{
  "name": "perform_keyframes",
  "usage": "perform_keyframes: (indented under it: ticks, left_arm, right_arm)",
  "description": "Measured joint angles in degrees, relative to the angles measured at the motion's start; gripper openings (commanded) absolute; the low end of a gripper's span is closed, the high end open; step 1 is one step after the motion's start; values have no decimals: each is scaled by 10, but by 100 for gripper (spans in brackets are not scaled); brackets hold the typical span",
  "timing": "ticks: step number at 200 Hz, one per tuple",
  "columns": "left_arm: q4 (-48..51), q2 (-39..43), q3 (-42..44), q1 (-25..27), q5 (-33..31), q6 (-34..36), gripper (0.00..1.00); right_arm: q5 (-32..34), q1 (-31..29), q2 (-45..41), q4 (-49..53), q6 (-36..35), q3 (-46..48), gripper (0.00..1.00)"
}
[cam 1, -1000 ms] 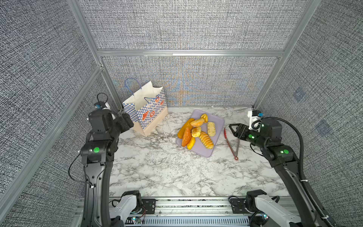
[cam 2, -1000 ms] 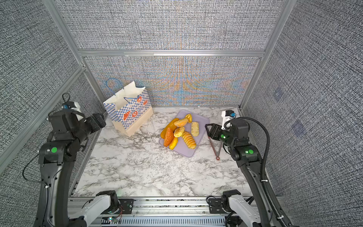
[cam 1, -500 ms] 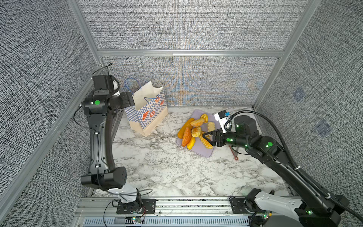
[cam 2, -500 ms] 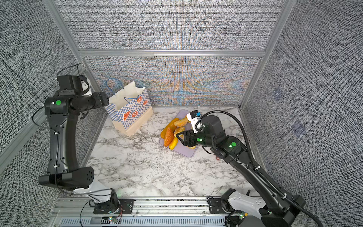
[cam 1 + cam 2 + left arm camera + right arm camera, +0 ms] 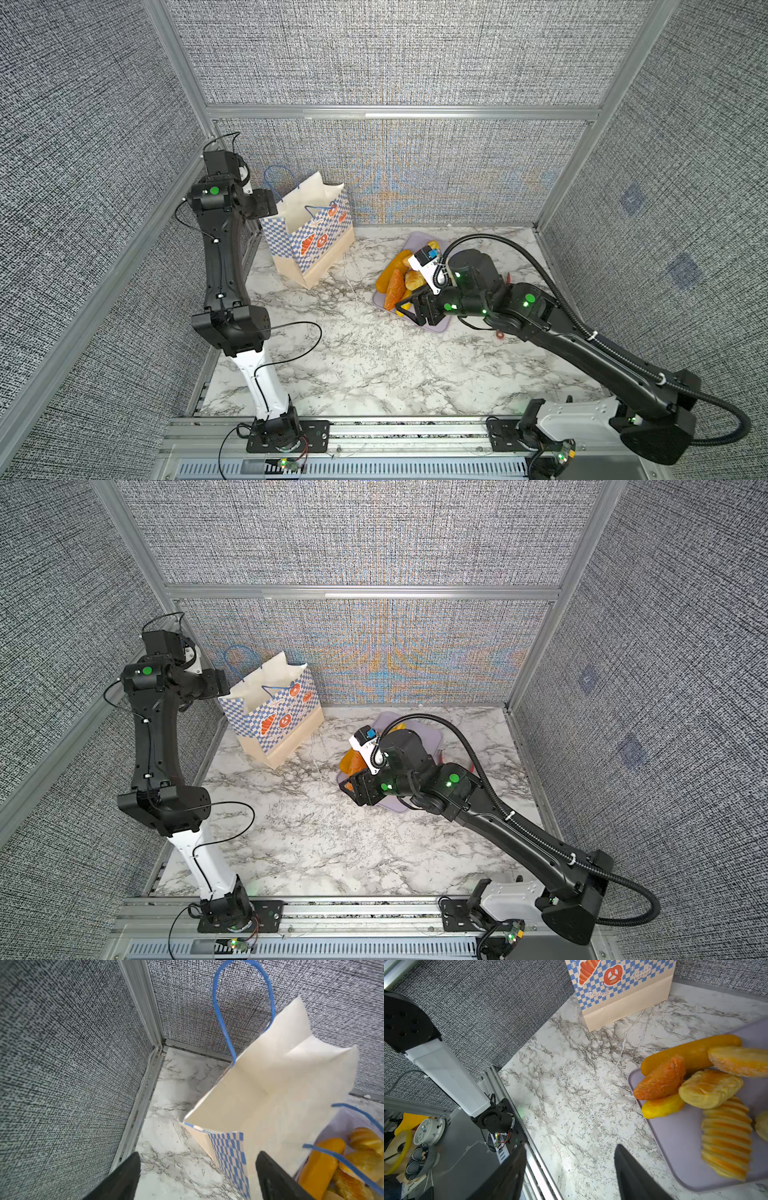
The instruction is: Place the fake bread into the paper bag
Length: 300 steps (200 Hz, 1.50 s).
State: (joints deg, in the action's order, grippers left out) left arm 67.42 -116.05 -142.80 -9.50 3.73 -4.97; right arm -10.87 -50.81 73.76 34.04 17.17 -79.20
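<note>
**Bread** (image 5: 395,282): glossy toy pieces, yellow to orange-brown, heaped on the tray (image 5: 438,327). Sits right of centre in both top views, and the right arm (image 5: 540,324) covers part of the heap. Pieces listed from the right wrist view:
- long loaf (image 5: 691,1053): smooth, one end past the tray's rim over the counter (image 5: 374,374)
- rough loaf (image 5: 660,1082): orange-brown, lying against the long loaf
- bun (image 5: 662,1106): yellow, at the rim
- ridged loaf (image 5: 726,1140): flat on the tray
- a pale folded piece and a sugared oval lie among these

**Bag** (image 5: 309,232): cream paper with blue-and-white checks, orange pastry pictures and blue cord handles. Stands upright with its mouth open, upper left of centre in both top views, at the back of the counter and apart from the tray.

**Tray**: lavender, flat on the marbled counter.

**Tongs** (image 5: 500,335): red; only small bits show past the right arm.

**Left pincer** (image 5: 198,1156): jaws wide apart, nothing clamped. Raised at the bag's left rim in both top views. In the left wrist view the bag's near corner shows between the fingers. Whether either finger touches the paper cannot be told.

**Right pincer** (image 5: 570,1149): jaws apart, empty. High over the tray's lower-left corner in a top view, clear of the bread.
</note>
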Motion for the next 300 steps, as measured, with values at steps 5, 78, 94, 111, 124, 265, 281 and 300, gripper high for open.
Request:
perform_keyframes:
  ticks: [5,78,94,111,124,265,281,300]
  left_arm:
    - [-5,-5,0,0,1,3,88]
    - [-73,-60,4,1,14,37,84]
    - [-81,-76,-6,1,19,43,83]
    - [-87,-98,-23,1,23,45,79]
    - [-89,-114,-34,1,24,45,75]
    - [-85,-122,-14,0,78,30,13]
    - [-77,-113,-11,0,83,26,8]
    - [-66,-96,-5,0,85,14,3]
  right_arm:
    - [1,-2,5,0,0,-3,69]
    - [0,-5,52,0,-3,-23,69]
    - [0,-5,62,0,0,-27,69]
    - [-1,-5,70,0,3,-30,69]
    - [-1,-5,75,0,8,-32,68]
    - [30,-5,41,-1,35,2,65]
    - [34,-5,34,0,35,5,65]
    - [46,-3,28,0,36,5,65]
